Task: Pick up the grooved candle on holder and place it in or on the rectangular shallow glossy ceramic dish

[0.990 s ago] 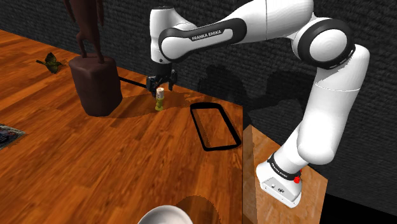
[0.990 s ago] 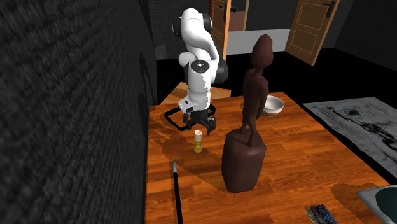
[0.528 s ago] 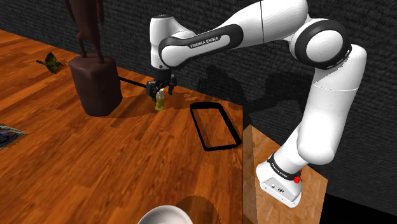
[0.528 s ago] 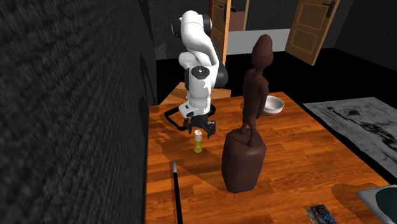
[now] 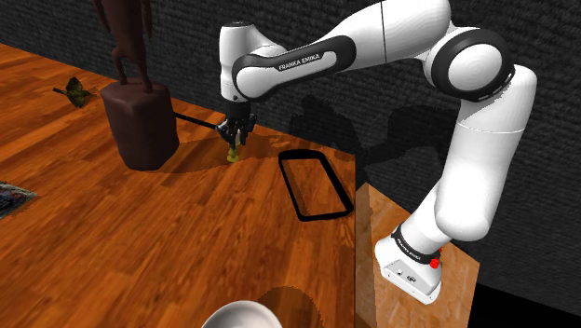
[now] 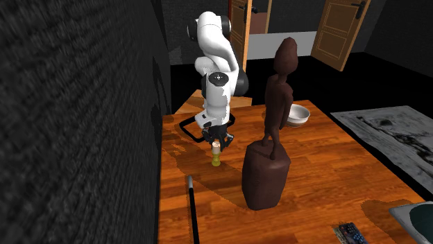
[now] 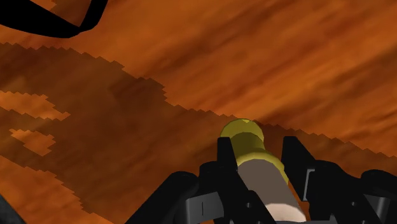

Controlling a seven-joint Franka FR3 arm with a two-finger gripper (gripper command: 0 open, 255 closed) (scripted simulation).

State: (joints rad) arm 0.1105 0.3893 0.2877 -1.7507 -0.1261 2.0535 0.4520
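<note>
gripper [image 5: 235,133] dropped from above the candle [image 7: 257,170] to down around it; fingers [image 7: 224,159] were apart 1 s ago, now clamped on its pale body

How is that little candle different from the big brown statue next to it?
The candle is small and pale on a yellow holder; the statue is tall and dark brown. The gripper clasps the candle; the statue stands untouched. Both stand upright on the wooden table.

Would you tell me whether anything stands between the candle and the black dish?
Nothing visible does: bare tabletop lies between the candle, clasped by the claw, and the dish; the brown statue stands on the candle's other side.
</note>
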